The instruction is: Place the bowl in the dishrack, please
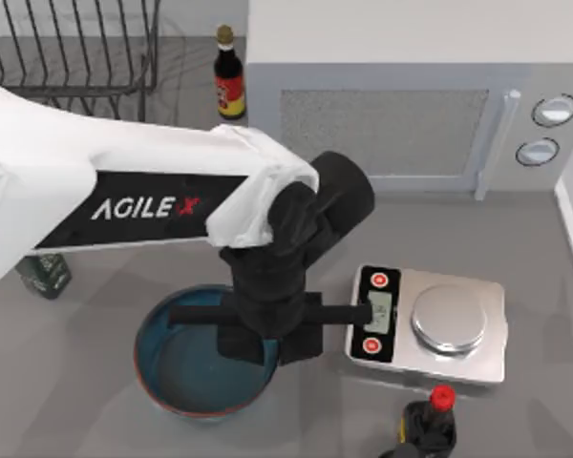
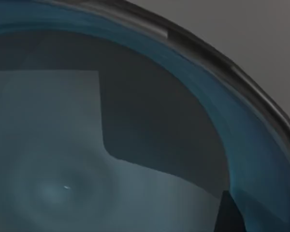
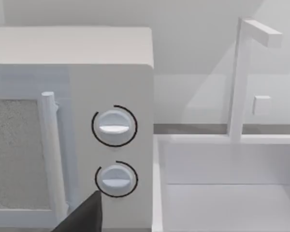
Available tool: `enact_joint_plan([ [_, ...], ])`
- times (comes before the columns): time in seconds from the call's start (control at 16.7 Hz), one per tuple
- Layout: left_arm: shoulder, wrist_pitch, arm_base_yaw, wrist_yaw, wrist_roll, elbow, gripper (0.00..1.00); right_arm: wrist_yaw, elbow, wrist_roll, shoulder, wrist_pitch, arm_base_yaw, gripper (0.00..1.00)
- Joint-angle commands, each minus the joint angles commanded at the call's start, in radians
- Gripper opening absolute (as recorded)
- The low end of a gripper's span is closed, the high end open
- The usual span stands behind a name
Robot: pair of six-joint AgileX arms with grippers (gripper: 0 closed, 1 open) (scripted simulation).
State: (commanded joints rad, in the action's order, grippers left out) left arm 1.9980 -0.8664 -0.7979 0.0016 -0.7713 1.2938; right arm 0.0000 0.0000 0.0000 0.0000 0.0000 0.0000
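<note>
Your bowl (image 1: 186, 372) sat on the desk (image 1: 516, 248) at front centre-left, with the left gripper (image 1: 267, 355) over its right rim.

You saw the bowl's blue inside (image 2: 135, 145) close up in the left wrist view, with its dark rim (image 2: 222, 63) curving past. Whether the left jaws were open or closed, you could not tell. Just right of the bowl stood the scale (image 1: 430, 322), and a red-capped bottle (image 1: 430, 425) stood in front of that. The dishrack (image 1: 72, 48) waited at the back left, well apart from the bowl, beside a sauce bottle (image 1: 229, 76) and the microwave (image 1: 411, 95). Your right wrist view faced the microwave's dials (image 3: 114, 126) and a white sink (image 3: 222, 193).
</note>
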Motion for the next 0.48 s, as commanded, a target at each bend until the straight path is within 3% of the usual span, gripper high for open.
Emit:
enact_joint_plan([
  [0.48, -0.008, -0.013, 0.001, 0.001, 0.008, 0.006, 0.00, 0.000, 0.000, 0.000, 0.000, 0.000, 0.000, 1.00],
])
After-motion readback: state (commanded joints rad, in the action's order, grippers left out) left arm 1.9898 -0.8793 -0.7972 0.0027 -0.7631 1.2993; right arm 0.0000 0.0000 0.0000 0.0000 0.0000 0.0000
